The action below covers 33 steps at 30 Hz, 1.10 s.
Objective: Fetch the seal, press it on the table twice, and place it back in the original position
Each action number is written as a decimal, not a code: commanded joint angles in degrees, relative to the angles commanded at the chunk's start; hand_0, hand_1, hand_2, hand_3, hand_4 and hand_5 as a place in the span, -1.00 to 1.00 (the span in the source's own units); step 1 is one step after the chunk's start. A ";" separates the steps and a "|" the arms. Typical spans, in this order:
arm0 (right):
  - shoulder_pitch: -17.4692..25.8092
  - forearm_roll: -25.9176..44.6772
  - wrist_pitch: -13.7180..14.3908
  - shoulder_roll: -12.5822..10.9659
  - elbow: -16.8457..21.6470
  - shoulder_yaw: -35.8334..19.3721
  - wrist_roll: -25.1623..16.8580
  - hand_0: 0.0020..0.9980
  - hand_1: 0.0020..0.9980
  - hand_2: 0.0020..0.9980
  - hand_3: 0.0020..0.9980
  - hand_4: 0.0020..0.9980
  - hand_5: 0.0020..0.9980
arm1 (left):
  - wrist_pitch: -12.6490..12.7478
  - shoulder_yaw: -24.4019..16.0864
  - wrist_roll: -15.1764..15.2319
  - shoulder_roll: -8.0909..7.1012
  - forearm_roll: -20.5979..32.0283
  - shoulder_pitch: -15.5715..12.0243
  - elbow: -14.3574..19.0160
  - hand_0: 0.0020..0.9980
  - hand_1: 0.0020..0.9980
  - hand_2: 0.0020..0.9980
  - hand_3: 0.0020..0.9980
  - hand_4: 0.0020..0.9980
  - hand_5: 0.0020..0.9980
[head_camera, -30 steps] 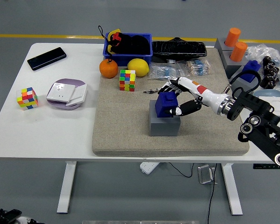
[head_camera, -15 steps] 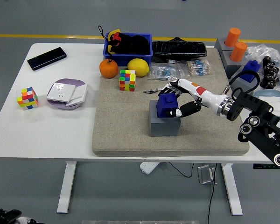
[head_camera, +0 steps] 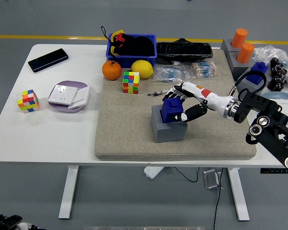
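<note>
A blue seal (head_camera: 173, 109) stands in its grey block holder (head_camera: 168, 128) in the middle of the beige mat (head_camera: 125, 139). My right hand (head_camera: 181, 103), white with black fingers, reaches in from the right and is shut on the blue seal, fingers behind its far side and thumb at its right side. The grey holder sits slightly turned on the mat. My left hand shows partly at the bottom left corner.
An orange (head_camera: 112, 70), lemon (head_camera: 142, 69) and colourful cube (head_camera: 131, 82) lie at the mat's back. A blue bin (head_camera: 131, 47) and black case (head_camera: 184, 50) stand behind. Phone (head_camera: 48, 60), second cube (head_camera: 28, 100) and purple dish (head_camera: 68, 96) sit left. Orange seals (head_camera: 242, 45) and another blue seal (head_camera: 256, 73) stand right.
The hand with the seal has stayed at about the same height, and the grey holder has turned and shifted a little with it.
</note>
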State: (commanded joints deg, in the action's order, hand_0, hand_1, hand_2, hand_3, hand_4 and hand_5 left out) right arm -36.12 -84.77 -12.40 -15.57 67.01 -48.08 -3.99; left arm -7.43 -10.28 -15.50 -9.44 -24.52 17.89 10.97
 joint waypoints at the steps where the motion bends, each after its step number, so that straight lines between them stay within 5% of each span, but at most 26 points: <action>1: -0.02 0.02 0.05 0.04 -0.07 0.03 -0.01 -0.03 -0.26 -0.27 -0.21 0.34 -1.00 | 0.00 0.06 0.02 0.01 0.09 0.00 0.00 0.44 0.38 0.36 0.50 0.37 -0.50; 11: -0.53 1.52 1.17 0.36 -1.40 1.54 -0.48 0.03 -0.21 -0.21 -0.08 0.41 -1.00 | -0.04 -0.27 -0.16 0.08 -0.33 -0.08 -0.01 0.44 0.38 0.36 0.50 0.37 -0.50; 12: -0.54 1.74 1.07 0.38 -1.47 1.64 -0.53 0.31 0.27 0.28 0.40 0.79 -1.00 | -0.03 -0.22 -0.14 0.10 -0.27 -0.08 -0.01 0.44 0.38 0.36 0.50 0.37 -0.50; 17: -0.59 2.53 0.48 0.46 -1.48 1.73 -0.75 0.31 0.27 0.28 0.40 0.79 -1.00 | -0.04 -0.08 -0.11 0.12 -0.07 -0.04 0.00 0.44 0.38 0.36 0.50 0.37 -0.50; 18: -0.60 2.56 0.46 0.47 -1.48 1.71 -0.78 0.48 0.52 0.53 0.58 0.92 -1.00 | -0.04 -0.07 -0.11 0.11 -0.08 -0.04 0.01 0.44 0.38 0.36 0.50 0.37 -0.49; 33: -0.58 2.74 0.22 0.48 -1.45 1.57 -1.15 0.55 0.62 0.62 0.65 1.00 -0.92 | -0.07 -0.05 -0.10 0.10 -0.06 -0.03 0.02 0.44 0.38 0.36 0.50 0.37 -0.49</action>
State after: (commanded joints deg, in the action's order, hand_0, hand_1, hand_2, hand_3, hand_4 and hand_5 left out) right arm -36.70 -82.03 -12.18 -15.09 65.56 -46.51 -5.14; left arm -7.50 -10.33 -15.60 -9.34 -24.58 17.86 10.98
